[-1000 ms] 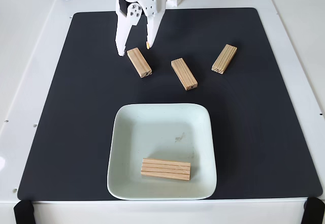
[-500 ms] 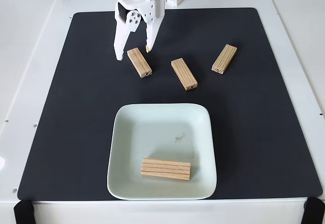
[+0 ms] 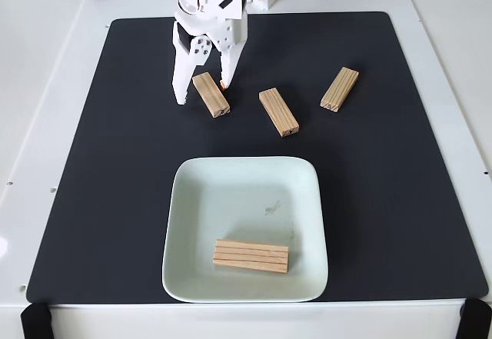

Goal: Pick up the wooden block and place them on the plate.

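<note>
My gripper (image 3: 202,93) is spread wide and has come lower than it was a second ago: half a second back the fingertips stood higher by the left block (image 3: 211,94), and now as then they are on both sides of its far end, the long white finger at its left, the shorter one with the orange tip at its right. I judge that the fingers do not touch the wood yet, but from this fixed view I cannot be sure about the height. The block has not moved; it lies flat and a little oblique on the mat (image 3: 92,201), near the mat's far-left part. So the approach seems almost finished, and what I need next is to go down a bit more and press the fingers together across the short side. Because the block is turned, one finger may push a corner and rotate it. To the right lie two more blocks, the middle block (image 3: 278,111) near the centre of the mat and the right block (image 3: 340,89) toward the far-right corner; they are also where they were. The plate (image 3: 192,201) stands at the near edge of the mat, and one block (image 3: 250,256) already lies in it, close to its near rim.
</note>
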You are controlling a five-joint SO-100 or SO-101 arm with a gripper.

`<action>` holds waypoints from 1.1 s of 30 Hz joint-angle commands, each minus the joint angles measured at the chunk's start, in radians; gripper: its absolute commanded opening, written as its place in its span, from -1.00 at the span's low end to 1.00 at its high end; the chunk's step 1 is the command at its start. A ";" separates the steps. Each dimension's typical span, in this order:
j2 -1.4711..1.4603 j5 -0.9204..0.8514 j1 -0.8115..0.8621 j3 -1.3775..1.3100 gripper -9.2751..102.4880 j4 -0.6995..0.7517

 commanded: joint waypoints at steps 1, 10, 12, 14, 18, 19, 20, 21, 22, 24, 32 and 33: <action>-0.009 0.008 -0.006 -0.046 -0.28 -0.011; -0.092 0.008 -0.006 -0.107 -0.28 -0.011; -0.097 0.008 -0.006 -0.106 -0.28 -0.011; -0.097 0.008 -0.006 -0.100 -0.31 -0.011; -0.098 0.008 -0.021 -0.092 -0.61 -0.011; -0.098 0.008 -0.025 -0.091 -0.72 -0.011; -0.098 0.008 -0.026 -0.091 -0.83 -0.011; -0.098 0.008 -0.026 -0.091 -0.87 -0.011; -0.098 0.008 -0.026 -0.091 -0.84 -0.009; -0.098 0.008 -0.026 -0.087 -0.83 -0.009; -0.051 0.006 -0.029 -0.012 -0.84 -0.009; -0.018 0.002 -0.034 -0.005 -0.84 -0.009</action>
